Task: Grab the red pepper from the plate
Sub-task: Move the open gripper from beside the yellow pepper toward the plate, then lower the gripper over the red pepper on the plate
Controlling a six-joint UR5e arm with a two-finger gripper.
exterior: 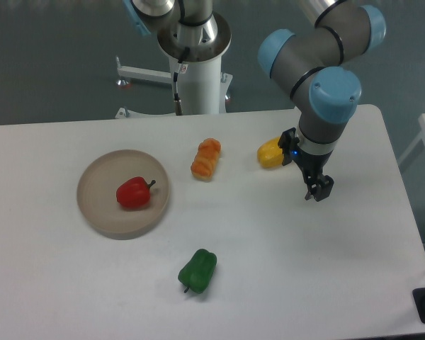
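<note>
The red pepper (134, 193) is small and glossy, with a short dark stem pointing right. It lies in the middle of the round beige plate (99, 210) on the left of the white table. My gripper (317, 191) hangs at the right side of the table, far to the right of the plate, pointing down well above the tabletop. Nothing is between its fingers. The fingertips are wide apart.
A yellow pepper (270, 153) lies just left of my wrist. An orange croissant-shaped item (206, 159) lies at the table's middle back. A green pepper (197, 270) lies near the front centre. The robot's base column (195, 67) stands behind the table.
</note>
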